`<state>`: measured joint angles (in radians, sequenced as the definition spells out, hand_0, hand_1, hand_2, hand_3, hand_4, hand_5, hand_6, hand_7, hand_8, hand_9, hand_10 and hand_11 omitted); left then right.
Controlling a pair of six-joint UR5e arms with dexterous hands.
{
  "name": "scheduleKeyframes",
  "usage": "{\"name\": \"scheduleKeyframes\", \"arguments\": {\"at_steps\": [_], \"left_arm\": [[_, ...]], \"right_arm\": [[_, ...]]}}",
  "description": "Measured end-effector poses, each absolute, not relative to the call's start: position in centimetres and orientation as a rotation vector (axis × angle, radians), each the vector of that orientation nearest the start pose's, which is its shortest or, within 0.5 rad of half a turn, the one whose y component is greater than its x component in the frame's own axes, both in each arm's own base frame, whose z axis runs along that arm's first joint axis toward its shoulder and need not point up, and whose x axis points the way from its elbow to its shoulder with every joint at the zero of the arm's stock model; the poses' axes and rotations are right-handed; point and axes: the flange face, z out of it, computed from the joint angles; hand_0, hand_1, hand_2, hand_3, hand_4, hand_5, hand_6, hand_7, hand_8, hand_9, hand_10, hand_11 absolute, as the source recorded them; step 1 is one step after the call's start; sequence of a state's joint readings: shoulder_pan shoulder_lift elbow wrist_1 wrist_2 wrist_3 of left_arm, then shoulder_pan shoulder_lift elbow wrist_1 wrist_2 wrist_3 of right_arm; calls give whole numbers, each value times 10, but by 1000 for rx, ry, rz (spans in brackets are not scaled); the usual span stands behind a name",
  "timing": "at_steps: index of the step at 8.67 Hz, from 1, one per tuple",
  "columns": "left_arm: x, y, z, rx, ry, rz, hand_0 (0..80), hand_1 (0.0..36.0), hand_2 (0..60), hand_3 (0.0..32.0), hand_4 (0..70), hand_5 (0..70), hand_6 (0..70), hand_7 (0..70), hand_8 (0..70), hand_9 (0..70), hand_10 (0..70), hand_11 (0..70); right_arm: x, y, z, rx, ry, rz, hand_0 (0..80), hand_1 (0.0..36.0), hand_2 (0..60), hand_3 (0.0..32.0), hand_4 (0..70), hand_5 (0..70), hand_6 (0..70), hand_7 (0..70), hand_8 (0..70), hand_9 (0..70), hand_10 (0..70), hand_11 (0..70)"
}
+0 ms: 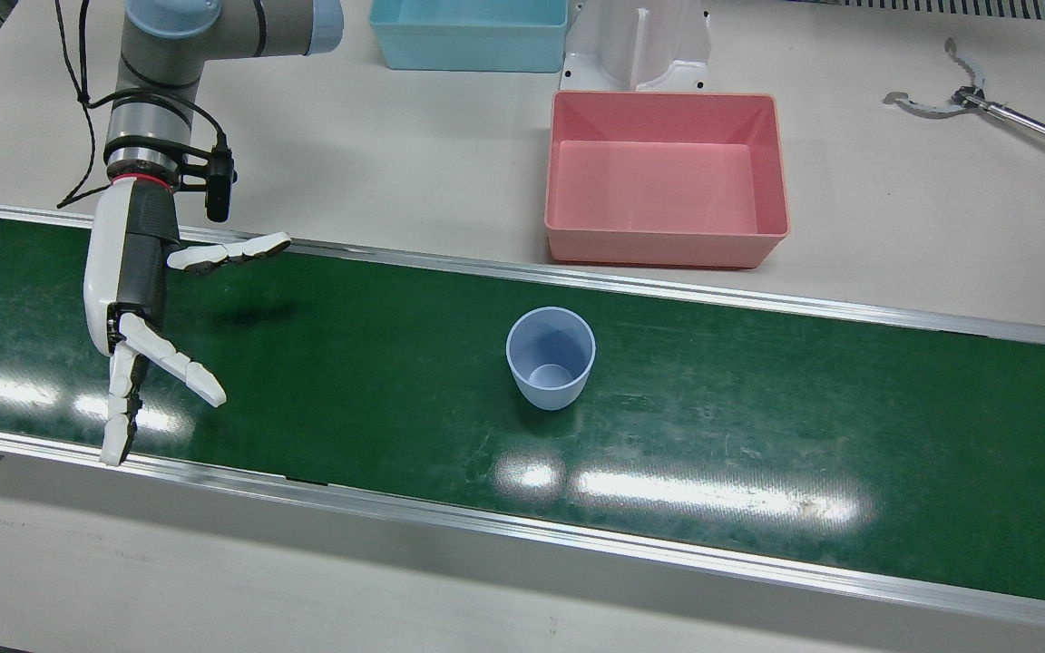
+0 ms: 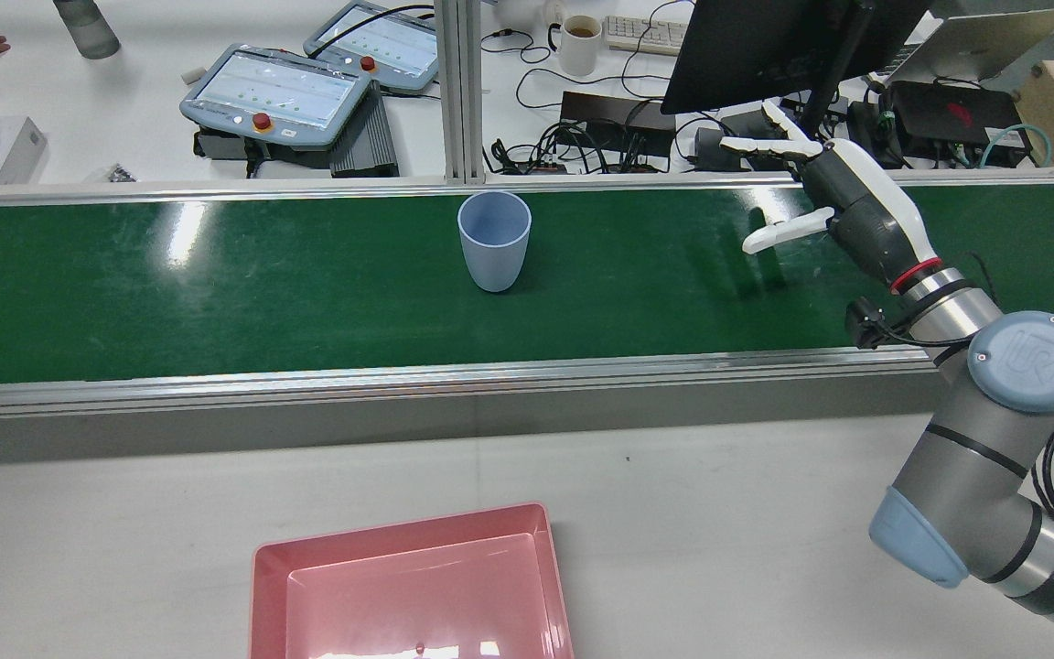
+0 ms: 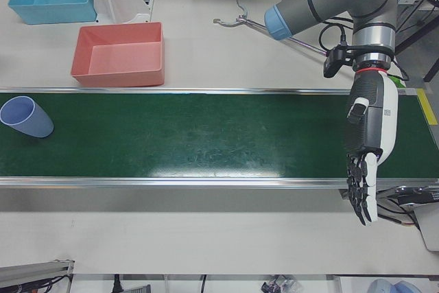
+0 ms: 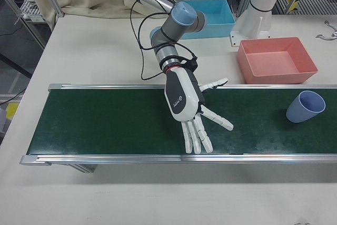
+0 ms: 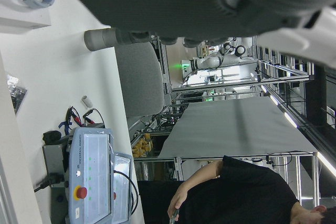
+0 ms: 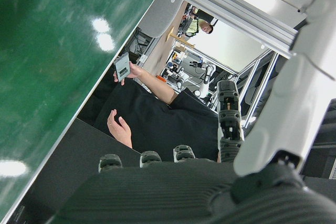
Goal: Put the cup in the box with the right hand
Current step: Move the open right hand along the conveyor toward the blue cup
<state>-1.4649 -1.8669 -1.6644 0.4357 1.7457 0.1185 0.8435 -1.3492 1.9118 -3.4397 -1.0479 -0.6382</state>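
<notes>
One pale blue plastic cup [image 1: 551, 357] stands upright mid-way along the green conveyor belt [image 1: 758, 399], with the pink plastic box [image 1: 665, 178] on the white desk [image 1: 395, 136] just beyond it. The right hand [image 1: 137, 299] hovers well apart, fingers spread, holding nothing. Biggest risk imo: a sideways approach clips that light cup and tips it, or a loose grip drops it short of the box. The left hand [image 3: 367, 142] hangs flat with its fingers together.

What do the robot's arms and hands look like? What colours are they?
Each arm is a silver-grey tube with pale blue caps on its joints. The right hand has a white shell, dark grey palm and white-and-black fingers, with a red ring at the wrist and black cables nearby. The left hand looks the same, with a small black camera above it.
</notes>
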Motion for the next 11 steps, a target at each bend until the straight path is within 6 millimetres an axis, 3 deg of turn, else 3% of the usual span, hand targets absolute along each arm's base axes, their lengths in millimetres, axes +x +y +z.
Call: {"name": "scheduleKeyframes", "arguments": {"at_steps": [3,4,5,9,11], "left_arm": [[-54,-589,524,-170,1988,-2048,0,0,0,0,0,0,0,0,0,0,0,0],[-54,-589,524,-170,1988,-2048,0,0,0,0,0,0,0,0,0,0,0,0],[-54,-589,524,-170,1988,-2048,0,0,0,0,0,0,0,0,0,0,0,0],[-54,-589,524,-170,1988,-2048,0,0,0,0,0,0,0,0,0,0,0,0],[-54,-589,524,-170,1988,-2048,0,0,0,0,0,0,0,0,0,0,0,0]], "right_arm": [[-218,-522,439,-447,2824,-2126,535,92,0,116,207,46,5,65,3,0,0,15],[-218,-523,436,-448,2822,-2118,533,94,0,40,254,45,18,94,6,6,10,30],[-220,-525,431,-448,2822,-2105,532,95,0,0,298,45,34,123,7,16,24,49],[-249,-527,409,-431,2850,-2058,534,97,0,0,336,44,44,165,5,25,33,62],[-277,-524,400,-408,2851,-2050,530,92,0,0,340,42,44,178,4,26,34,63]]}}
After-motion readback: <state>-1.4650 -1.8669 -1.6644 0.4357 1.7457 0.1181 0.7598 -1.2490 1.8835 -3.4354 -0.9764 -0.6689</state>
